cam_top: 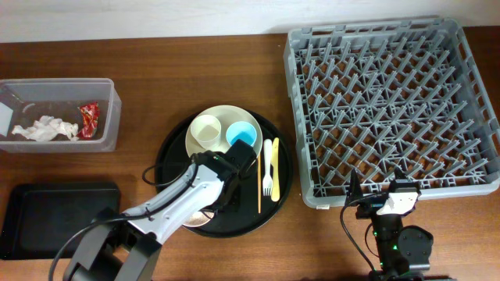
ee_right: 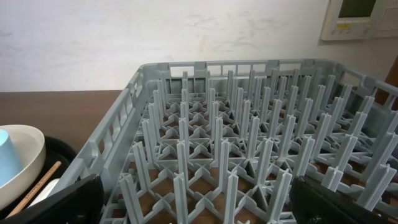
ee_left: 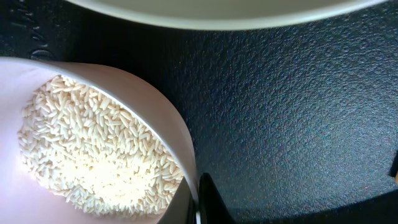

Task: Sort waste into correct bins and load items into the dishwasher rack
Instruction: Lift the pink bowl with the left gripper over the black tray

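Note:
My left gripper [ee_left: 198, 205] is shut on the rim of the pink bowl [ee_left: 155, 106], one finger inside and one outside. The bowl holds loose white rice [ee_left: 93, 155]. From overhead the bowl [cam_top: 197, 220] is mostly hidden under the left arm [cam_top: 223, 195] at the front of the round black tray [cam_top: 173, 148]. The cream plate [cam_top: 226, 113] carries the white cup [cam_top: 207, 130] and light blue cup [cam_top: 243, 136]. The white fork [cam_top: 266, 168], yellow knife [cam_top: 275, 168] and wooden stick [cam_top: 259, 183] lie beside it. My right gripper [ee_right: 199, 202] is open and empty at the front edge of the grey rack [cam_top: 391, 101]. No brown lump shows.
The clear tub [cam_top: 109, 117] at the left holds white napkins [cam_top: 47, 129] and the red wrapper [cam_top: 88, 119]. The shallow black tray [cam_top: 58, 215] lies at the front left. The rack [ee_right: 249, 143] holds nothing. The right wrist view catches the blue cup [ee_right: 9, 158] and stick [ee_right: 34, 186].

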Motion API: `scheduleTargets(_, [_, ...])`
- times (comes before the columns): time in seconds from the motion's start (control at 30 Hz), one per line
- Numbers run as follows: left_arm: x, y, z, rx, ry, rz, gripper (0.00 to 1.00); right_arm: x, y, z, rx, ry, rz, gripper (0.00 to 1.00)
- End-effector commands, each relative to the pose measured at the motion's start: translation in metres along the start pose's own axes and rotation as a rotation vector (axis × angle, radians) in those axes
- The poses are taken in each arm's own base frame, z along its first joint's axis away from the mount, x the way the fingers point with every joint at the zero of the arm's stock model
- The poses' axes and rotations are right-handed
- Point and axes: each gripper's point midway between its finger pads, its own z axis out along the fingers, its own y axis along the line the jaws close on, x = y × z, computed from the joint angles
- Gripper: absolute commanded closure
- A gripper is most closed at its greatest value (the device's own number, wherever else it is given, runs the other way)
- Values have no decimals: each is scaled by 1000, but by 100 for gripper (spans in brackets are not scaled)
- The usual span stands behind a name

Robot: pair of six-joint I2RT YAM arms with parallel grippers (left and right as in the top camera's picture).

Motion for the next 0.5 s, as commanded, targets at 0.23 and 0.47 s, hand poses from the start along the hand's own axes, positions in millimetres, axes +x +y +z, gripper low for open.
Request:
scheduleTargets(0.23, [-50, 55, -69, -241, -122, -26, 100, 2, -1, 0, 5, 4, 8, 2])
scheduleTargets(0.47, [-66, 177, -106, -207, -135, -324, 100, 2, -1, 0, 5, 3, 8, 2])
